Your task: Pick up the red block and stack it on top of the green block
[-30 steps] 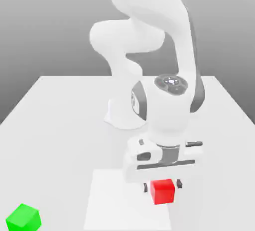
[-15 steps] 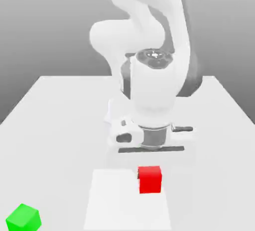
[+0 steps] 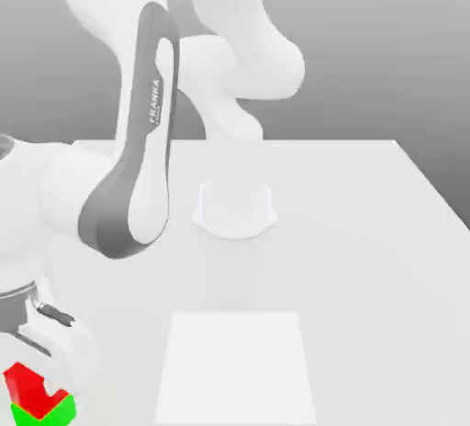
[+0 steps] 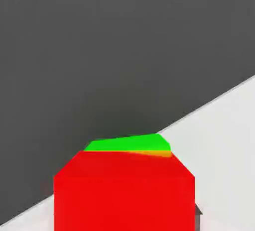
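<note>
Red block (image 3: 23, 387): sits on top of the green block at the near left corner of the counter, in the exterior view's left; in the hand view the red block (image 4: 123, 190) covers most of the green one.
Green block (image 3: 50, 411): rests on the counter, touching the red block above it; in the hand view a strip of the green block (image 4: 128, 143) shows past the red top edge.
Claw (image 3: 37, 380): directly over the stack, pointing down; the fingers themselves are masked by the hand housing, so the pictures do not show whether they are parted or clamped on the red block.
Counter (image 3: 349, 231): white, with a lighter square patch near the middle of the near edge.
Arm base (image 3: 234, 208): stands at the centre, farther back.
Step in hand: placement, judged to be at the release point.
Next move: judged to call for a straight vertical lift with the fingers clear of the red block, avoiding any sideways drag that could shift it off the green block.
</note>
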Controlling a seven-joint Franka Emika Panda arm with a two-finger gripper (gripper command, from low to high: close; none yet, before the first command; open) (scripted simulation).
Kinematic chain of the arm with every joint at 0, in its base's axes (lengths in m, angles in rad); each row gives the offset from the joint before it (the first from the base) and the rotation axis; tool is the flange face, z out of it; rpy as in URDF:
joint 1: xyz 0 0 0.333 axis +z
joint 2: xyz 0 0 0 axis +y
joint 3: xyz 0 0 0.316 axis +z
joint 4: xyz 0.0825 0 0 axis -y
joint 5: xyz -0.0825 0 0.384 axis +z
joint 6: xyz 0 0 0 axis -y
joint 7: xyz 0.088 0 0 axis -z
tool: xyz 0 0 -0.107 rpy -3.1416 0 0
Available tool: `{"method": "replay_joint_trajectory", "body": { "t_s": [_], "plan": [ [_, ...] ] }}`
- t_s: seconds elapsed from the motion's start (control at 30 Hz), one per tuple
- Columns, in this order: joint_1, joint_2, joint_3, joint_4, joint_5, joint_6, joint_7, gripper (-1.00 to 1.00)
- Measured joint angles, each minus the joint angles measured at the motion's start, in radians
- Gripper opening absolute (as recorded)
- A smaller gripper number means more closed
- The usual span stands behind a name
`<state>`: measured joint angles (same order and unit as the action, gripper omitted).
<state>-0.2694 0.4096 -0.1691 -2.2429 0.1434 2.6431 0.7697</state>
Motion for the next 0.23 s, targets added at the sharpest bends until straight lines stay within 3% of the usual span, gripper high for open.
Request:
{"method": "replay_joint_trajectory", "body": {
  "t_s": [0.1,0.23],
  "plan": [
    [-0.002,0.010,0.001,0.002,0.003,0.008,-0.002,1.00],
    [0.012,-0.092,-0.021,-0.003,-0.036,-0.087,0.025,1.00]
  ]
}}
